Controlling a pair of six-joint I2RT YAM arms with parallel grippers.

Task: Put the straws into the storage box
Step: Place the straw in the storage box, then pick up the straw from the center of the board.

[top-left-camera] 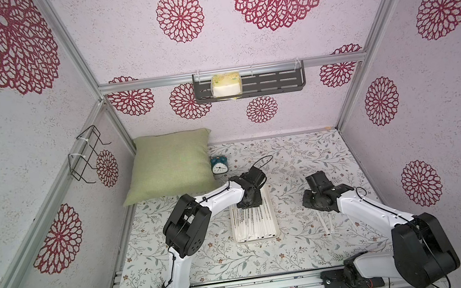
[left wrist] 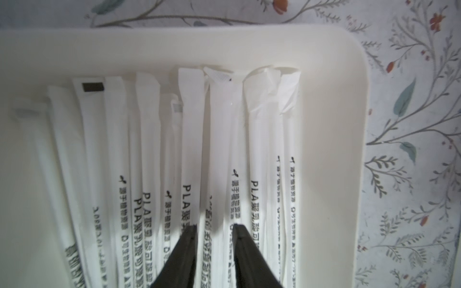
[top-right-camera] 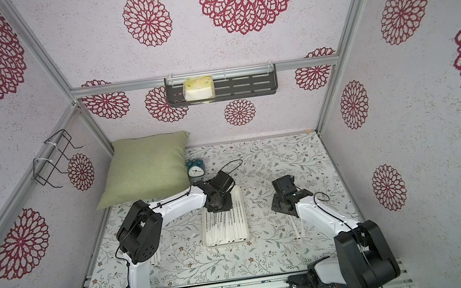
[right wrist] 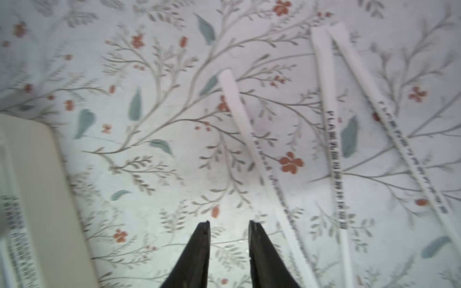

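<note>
The storage box (top-left-camera: 257, 239) is a shallow white tray in the middle of the floral table, and several paper-wrapped straws (top-left-camera: 253, 223) lie lengthwise in it. In the left wrist view my left gripper (left wrist: 214, 225) hangs just over those straws (left wrist: 192, 124), close to the box's rim (left wrist: 336, 124). Its jaws stand apart, and the straws below them lie loose in the box. To the right of the box, my right gripper (right wrist: 229, 222) is open above bare tablecloth with nothing between its fingers. Three loose straws (right wrist: 329, 124) lie on the cloth beside it, also in both top views (top-left-camera: 326, 223) (top-right-camera: 298, 228).
A green pillow (top-left-camera: 171, 164) and a small teal alarm clock (top-left-camera: 219, 166) sit at the back left. A dark slotted shelf (top-left-camera: 276, 84) holding a tissue pack hangs on the back wall. A wire rack (top-left-camera: 85, 154) hangs on the left wall. Thin white sticks (top-right-camera: 157, 257) lie by the left arm.
</note>
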